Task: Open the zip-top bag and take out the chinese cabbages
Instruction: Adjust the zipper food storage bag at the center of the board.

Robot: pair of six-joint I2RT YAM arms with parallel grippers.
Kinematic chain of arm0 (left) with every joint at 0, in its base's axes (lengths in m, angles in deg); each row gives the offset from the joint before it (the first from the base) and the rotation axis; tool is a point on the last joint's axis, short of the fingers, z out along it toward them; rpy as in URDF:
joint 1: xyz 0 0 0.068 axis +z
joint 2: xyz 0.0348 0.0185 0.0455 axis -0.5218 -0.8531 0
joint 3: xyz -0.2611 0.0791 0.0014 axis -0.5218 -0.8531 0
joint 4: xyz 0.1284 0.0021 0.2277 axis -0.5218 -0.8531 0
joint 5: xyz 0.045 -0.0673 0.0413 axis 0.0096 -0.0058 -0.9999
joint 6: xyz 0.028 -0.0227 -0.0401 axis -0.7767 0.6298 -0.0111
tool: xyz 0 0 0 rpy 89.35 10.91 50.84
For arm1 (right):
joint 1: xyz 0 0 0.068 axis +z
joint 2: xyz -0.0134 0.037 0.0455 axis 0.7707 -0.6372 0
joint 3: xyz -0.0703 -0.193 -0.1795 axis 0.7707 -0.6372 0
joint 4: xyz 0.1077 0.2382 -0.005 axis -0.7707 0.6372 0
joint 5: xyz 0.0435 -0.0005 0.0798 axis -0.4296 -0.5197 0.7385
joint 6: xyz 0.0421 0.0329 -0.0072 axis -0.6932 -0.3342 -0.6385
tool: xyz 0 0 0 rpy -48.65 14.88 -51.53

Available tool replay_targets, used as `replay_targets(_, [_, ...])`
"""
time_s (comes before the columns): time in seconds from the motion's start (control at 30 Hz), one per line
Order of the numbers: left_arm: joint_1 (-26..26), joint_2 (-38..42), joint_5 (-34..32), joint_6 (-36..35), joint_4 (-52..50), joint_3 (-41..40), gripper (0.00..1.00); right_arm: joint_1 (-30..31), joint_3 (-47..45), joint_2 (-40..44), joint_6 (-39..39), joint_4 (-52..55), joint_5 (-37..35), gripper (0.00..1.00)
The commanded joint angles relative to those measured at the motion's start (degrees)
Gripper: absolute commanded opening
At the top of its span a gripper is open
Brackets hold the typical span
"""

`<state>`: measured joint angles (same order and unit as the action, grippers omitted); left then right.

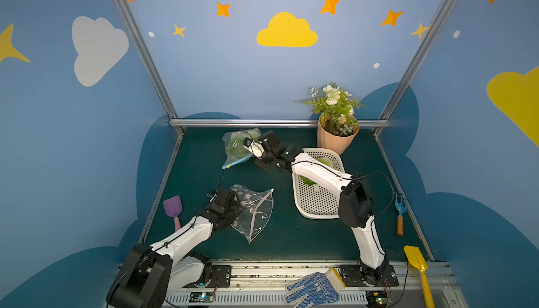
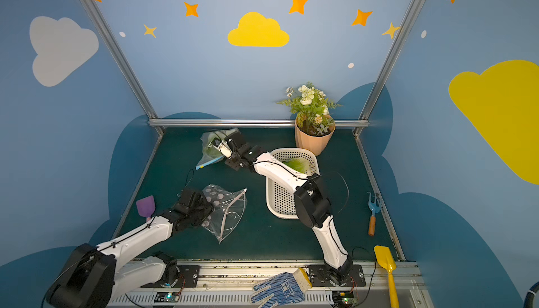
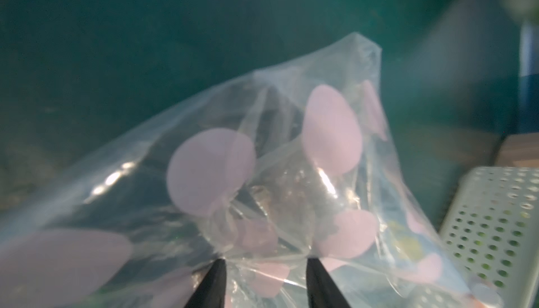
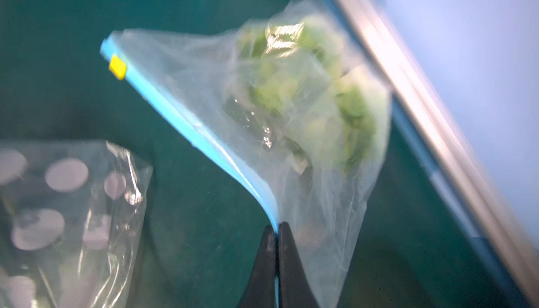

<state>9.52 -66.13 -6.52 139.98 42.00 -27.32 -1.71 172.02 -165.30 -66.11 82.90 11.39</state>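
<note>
Left wrist view: near-left, left gripper (image 3: 265, 262) has fingers apart, with film of the spotted bag (image 3: 332, 128) bunched between them, not clamped. Far centre: right gripper (image 4: 276, 229) is pinched tight on the blue zip strip (image 4: 175, 111) of the zip-top bag (image 4: 204, 93), prob anchoring it so the yellow slider (image 4: 117, 67) at the opp end can run. Bagged cabbage (image 4: 306, 96) is inside. Right: another cabbage (image 2: 297, 165) is already in the white basket (image 1: 318, 204).

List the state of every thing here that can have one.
Blue-zip bag: zip looks closed, bagged cabbage inside.
Right gripper: shut on that bag's zip strip.
Dotted bag: mouth open, looks empty.
Left gripper: open, dotted film between its fingers.
White basket: upright, holds loose cabbage.
Potted plant: upright.
</note>
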Motion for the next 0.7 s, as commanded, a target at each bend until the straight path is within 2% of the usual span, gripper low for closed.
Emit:
replay_targets(0.0, [0.1, -3.3, -3.2, 2.0, 0.3, 2.6, 0.4, -1.1, 5.1, 2.8, -2.8, 4.9, 1.1, 0.0])
replay_targets(0.13, [0.3, -8.4, -4.3, 4.5, 2.3, 5.1, 0.39, -1.6, 10.9, 2.3, -5.5, 9.3, -0.4, 0.0])
replay_targets(0.37, [3.1, -18.2, -3.3, 8.9, 7.3, 8.0, 0.37, -1.8, 13.4, 3.2, -6.1, 10.3, 0.2, 0.0])
replay_targets(0.53, [4.8, -24.3, -0.5, 7.6, 9.3, 12.3, 0.41, -2.1, 14.8, 4.0, -6.7, 10.5, -2.4, 0.0])
replay_targets(0.67, [5.1, -26.8, -2.1, 6.9, 7.3, 15.8, 0.42, -2.4, 16.4, 4.0, -6.9, 11.2, -3.2, 0.0])
